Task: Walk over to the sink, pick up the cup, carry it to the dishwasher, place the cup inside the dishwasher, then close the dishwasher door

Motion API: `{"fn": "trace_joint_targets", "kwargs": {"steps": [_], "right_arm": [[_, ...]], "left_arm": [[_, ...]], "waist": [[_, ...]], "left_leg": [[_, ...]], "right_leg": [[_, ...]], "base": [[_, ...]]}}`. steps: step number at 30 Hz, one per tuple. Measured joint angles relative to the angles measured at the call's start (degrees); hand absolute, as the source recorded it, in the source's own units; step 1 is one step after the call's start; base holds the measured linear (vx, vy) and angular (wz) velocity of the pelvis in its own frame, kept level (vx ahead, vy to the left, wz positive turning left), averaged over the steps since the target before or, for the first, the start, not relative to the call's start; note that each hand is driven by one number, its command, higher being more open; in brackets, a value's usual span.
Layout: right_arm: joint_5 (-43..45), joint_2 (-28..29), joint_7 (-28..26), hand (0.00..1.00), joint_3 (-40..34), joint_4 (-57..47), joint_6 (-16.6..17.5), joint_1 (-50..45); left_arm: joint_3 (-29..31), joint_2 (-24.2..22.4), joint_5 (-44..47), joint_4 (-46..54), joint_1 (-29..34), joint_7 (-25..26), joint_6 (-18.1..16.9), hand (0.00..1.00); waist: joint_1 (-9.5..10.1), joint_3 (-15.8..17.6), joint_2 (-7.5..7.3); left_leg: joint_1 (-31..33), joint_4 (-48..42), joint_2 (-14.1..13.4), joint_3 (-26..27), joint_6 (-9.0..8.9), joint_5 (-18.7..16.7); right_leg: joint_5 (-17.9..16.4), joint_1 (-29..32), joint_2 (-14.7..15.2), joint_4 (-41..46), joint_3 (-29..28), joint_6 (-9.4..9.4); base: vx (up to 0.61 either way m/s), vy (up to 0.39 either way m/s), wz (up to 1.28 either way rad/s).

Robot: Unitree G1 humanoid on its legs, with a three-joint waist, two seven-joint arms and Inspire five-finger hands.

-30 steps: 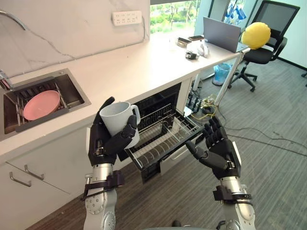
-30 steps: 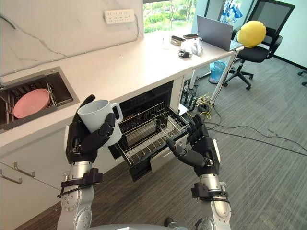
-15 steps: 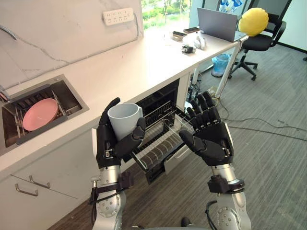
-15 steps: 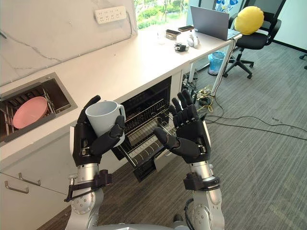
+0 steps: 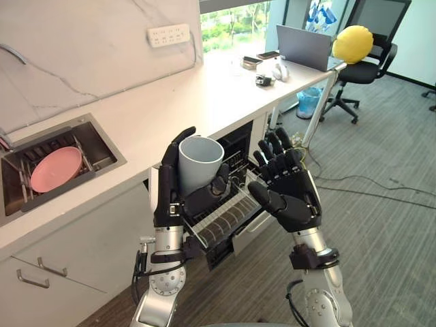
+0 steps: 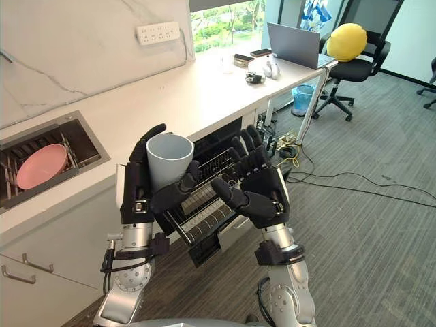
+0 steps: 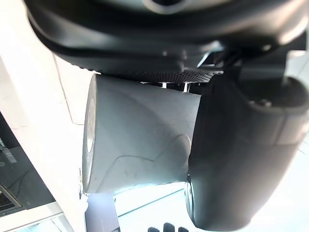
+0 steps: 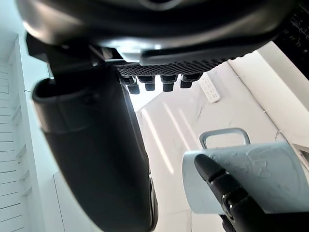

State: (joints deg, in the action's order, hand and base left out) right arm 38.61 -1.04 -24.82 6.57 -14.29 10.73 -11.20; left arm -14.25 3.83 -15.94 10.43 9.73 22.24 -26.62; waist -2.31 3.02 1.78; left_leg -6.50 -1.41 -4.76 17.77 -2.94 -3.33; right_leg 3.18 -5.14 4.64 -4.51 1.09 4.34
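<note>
The step in hand looks like the carrying one, and it seems nearly done. The cup is out of the sink and up in the air. The left hand has its fingers and thumb curled tight round the cup's side. The cup stands straight, with its open top facing up.

The right hand is just beside the cup, on the side away from the sink. Its fingers are straight and spread, and it holds nothing.

The dishwasher is open under the worktop. Its wire rack is pulled out, and it sits just below both hands and a little past them. So the cup is over the rack but not in it yet.

Far off to the outer side of the left hand, a pink plate lies in the sink. It is not part of this job.

Next, I think the left hand needs to pass the cup to the right hand, which can then set it on the rack. It should find a free spot between the wires, so the cup does not tip. Then the fingers can let go slowly. The left hand should then stay clear of the cup on the way down, so it does not bump it. Shutting the dishwasher comes last, and a free hand can push it.
</note>
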Motion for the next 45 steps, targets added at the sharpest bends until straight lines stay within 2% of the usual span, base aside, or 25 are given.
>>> {"fn": "trace_joint_targets", "kwargs": {"steps": [7,12,16,21,30,45], "right_arm": [[-2.47,-0.77,1.07,1.0,1.93,-0.43,-2.15,1.76],[-6.42,-1.78,2.69,1.0,3.34,-0.67,-5.59,1.81],[-7.63,-3.06,3.51,1.0,4.07,-0.67,-7.06,1.85],[-8.47,-3.61,4.79,1.0,4.52,-0.73,-7.15,2.97],[-7.12,-4.29,8.97,1.0,5.23,-2.83,-7.02,6.4],[-4.42,-4.36,10.56,1.0,5.0,-2.84,-7.44,6.69]], "left_arm": [[-0.95,0.47,-1.1,-0.01,-1.1,0.14,-0.26,0.0],[-1.12,0.51,-2.11,0.0,-1.63,0.03,-1.32,0.0],[-2.16,0.69,-4.14,0.06,-1.86,0.04,-1.93,0.0],[-3.09,0.9,-4.47,0.29,-2.24,-0.43,-1.92,0.0],[-4.4,0.95,-3.53,0.52,-2.67,-3.02,-1.87,0.0],[-5.32,0.9,-3.47,0.52,-2.67,-4.27,-1.87,0.0]], "waist": [[0.06,-0.8,-0.39],[0.04,-0.97,-0.48],[0.05,-1.35,-0.65],[0.01,-2.7,-0.74],[0.07,-2.85,-0.77],[0.06,-2.9,-0.83]], "left_leg": [[-0.07,0.03,0.0,0.05,0.0,0.0],[-0.06,0.1,0.03,0.16,-0.01,0.0],[-0.04,0.22,0.1,0.2,-0.03,0.02],[-0.05,0.36,0.12,0.34,-0.05,0.03],[-0.09,0.43,0.16,0.33,-0.08,0.07],[-0.09,1.07,0.3,0.17,-0.08,0.45]], "right_leg": [[0.03,-0.01,-0.05,0.0,-0.1,0.05],[0.03,0.08,-0.09,0.0,-0.21,0.05],[0.03,0.16,-0.13,0.0,-0.26,0.05],[0.03,0.27,-0.18,-0.02,-0.41,0.05],[0.04,0.42,-0.18,0.01,-0.43,0.03],[0.04,0.44,-0.14,0.0,-0.21,0.03]], "base": [[-0.02,-0.019,0.0],[0.0,-0.006,0.0],[0.0,0.0,0.0],[-0.01,-0.013,0.0],[0.0,0.0,0.0],[0.0,0.0,0.0]]}}
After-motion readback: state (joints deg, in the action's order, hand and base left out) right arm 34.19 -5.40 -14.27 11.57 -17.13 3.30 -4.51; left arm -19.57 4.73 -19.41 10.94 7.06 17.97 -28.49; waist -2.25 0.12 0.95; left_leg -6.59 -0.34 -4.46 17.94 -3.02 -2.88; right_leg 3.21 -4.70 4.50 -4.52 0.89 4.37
